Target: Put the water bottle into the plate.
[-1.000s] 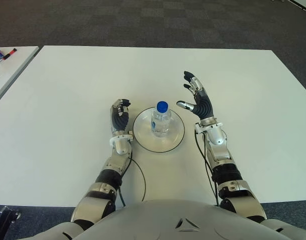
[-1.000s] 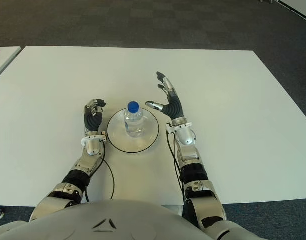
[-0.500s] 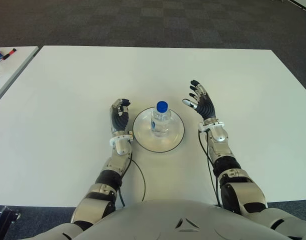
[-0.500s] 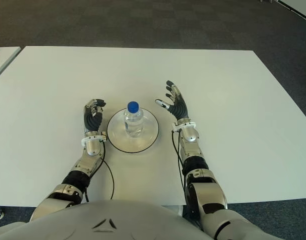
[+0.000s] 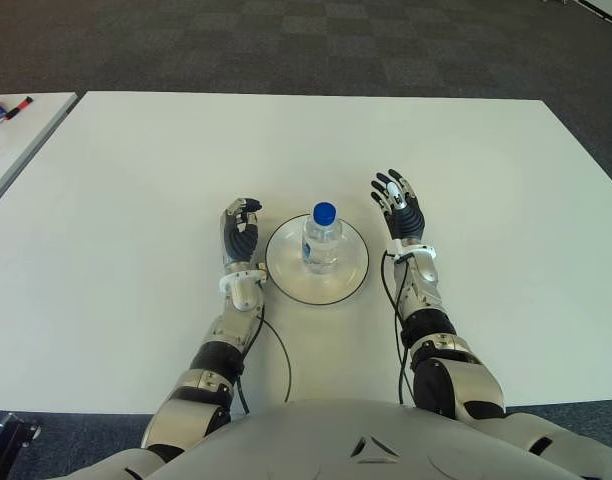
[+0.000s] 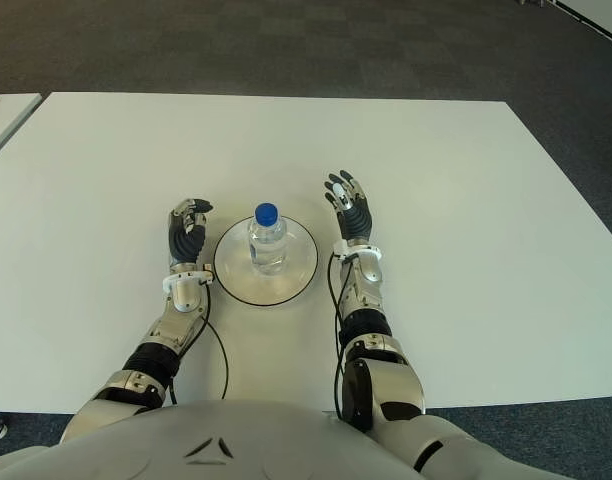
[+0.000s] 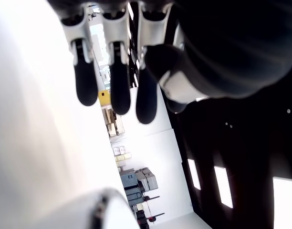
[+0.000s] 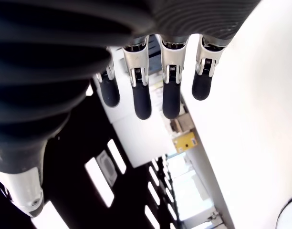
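A clear water bottle (image 5: 321,241) with a blue cap stands upright in the middle of a round white plate (image 5: 352,275) on the white table. My right hand (image 5: 399,207) is just right of the plate, apart from the bottle, its fingers spread and holding nothing. My left hand (image 5: 240,229) shows beside the plate's left rim, fingers relaxed and empty. In the right wrist view the fingers (image 8: 141,102) hang straight with nothing between them. The left wrist view shows loose fingers (image 7: 112,90) over the table.
The white table (image 5: 126,180) extends wide on all sides of the plate. A second white table (image 5: 26,130) with small items at its corner stands at the far left. Dark carpet lies beyond the far edge.
My right hand has drawn back toward me and lowered to the right of the plate, its fingers closer together. The bottle, plate and left hand have not moved.
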